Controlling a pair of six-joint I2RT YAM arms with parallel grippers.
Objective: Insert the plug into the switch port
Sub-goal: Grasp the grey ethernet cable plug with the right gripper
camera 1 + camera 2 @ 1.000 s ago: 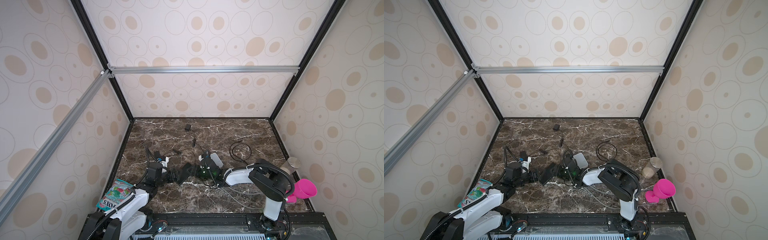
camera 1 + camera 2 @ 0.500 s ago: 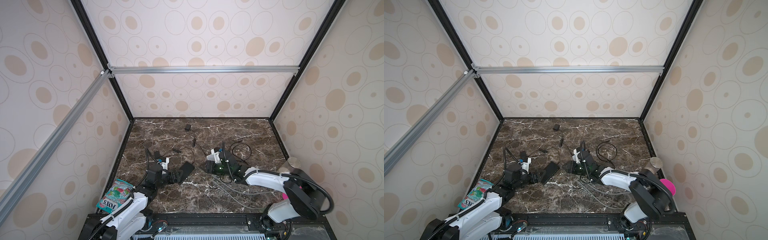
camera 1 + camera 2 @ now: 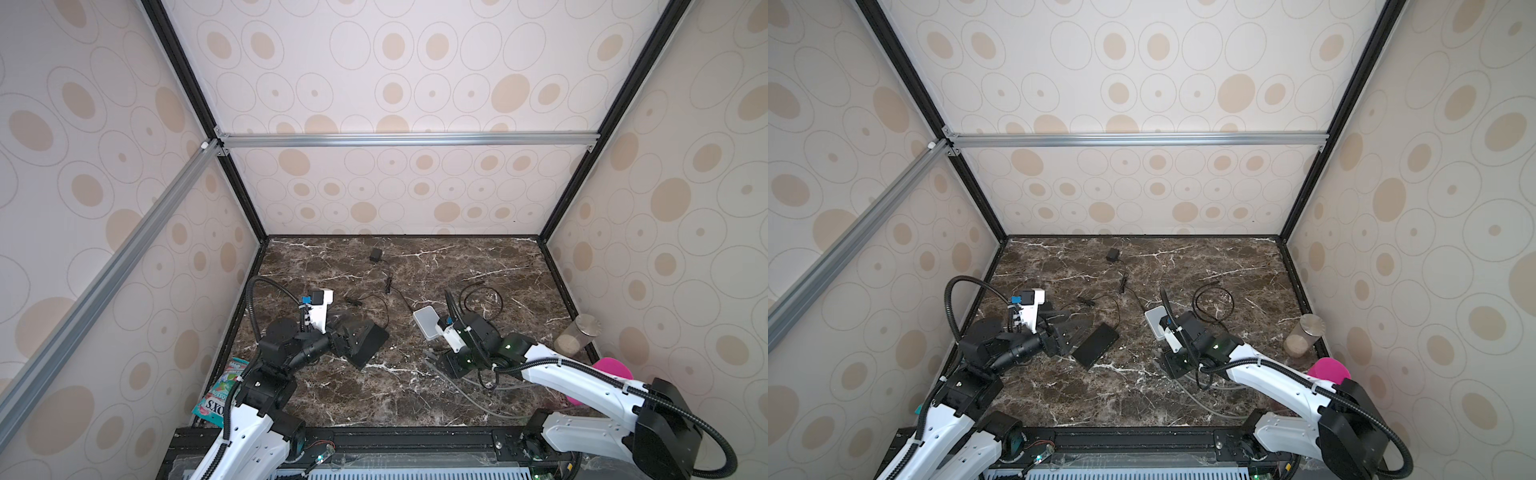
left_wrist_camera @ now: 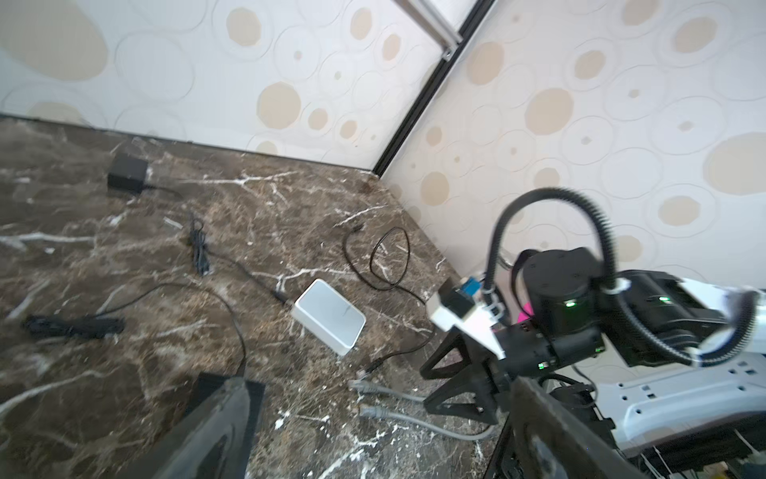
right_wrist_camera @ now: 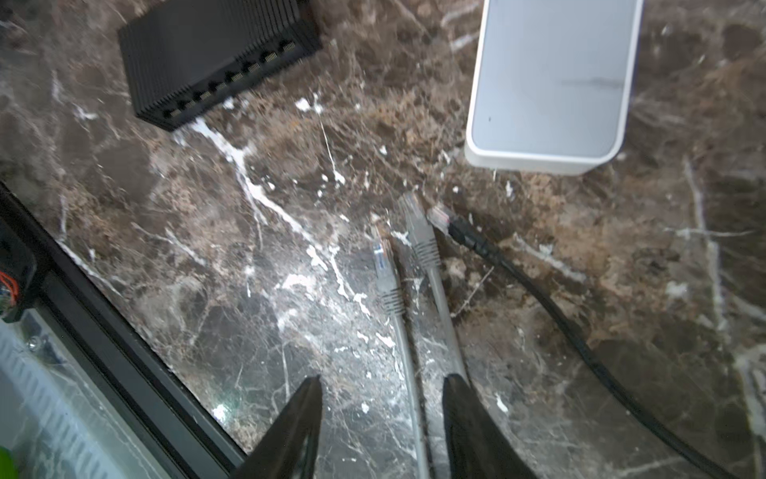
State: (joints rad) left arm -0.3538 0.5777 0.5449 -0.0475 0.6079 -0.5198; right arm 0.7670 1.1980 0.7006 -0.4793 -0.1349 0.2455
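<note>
The black switch (image 3: 368, 343) (image 3: 1096, 345) lies flat on the marble, its row of ports (image 5: 232, 79) showing in the right wrist view. My left gripper (image 3: 347, 336) (image 4: 381, 435) is wide open, raised well above the table, holding nothing. Two grey plugs (image 5: 383, 257) (image 5: 416, 224) and a black-cabled clear plug (image 5: 441, 217) lie side by side in front of a white box. My right gripper (image 3: 449, 365) (image 5: 384, 378) hovers low over the grey cables, open, with one grey cable (image 5: 408, 373) running along the table between its fingers.
The white box (image 3: 426, 322) has a thin black lead running to a power adapter (image 3: 376, 254). A loose black cable loop (image 3: 482, 299) lies behind the right arm. At the right wall stand a metal-lidded jar (image 3: 579, 332) and a pink cup (image 3: 611, 370); a snack packet (image 3: 220, 395) lies at the front left.
My right arm has swung away from the switch to the right and risen a little, moving over the grey cables, its jaws narrowing. My left jaws have opened wider while rising high above the table.
</note>
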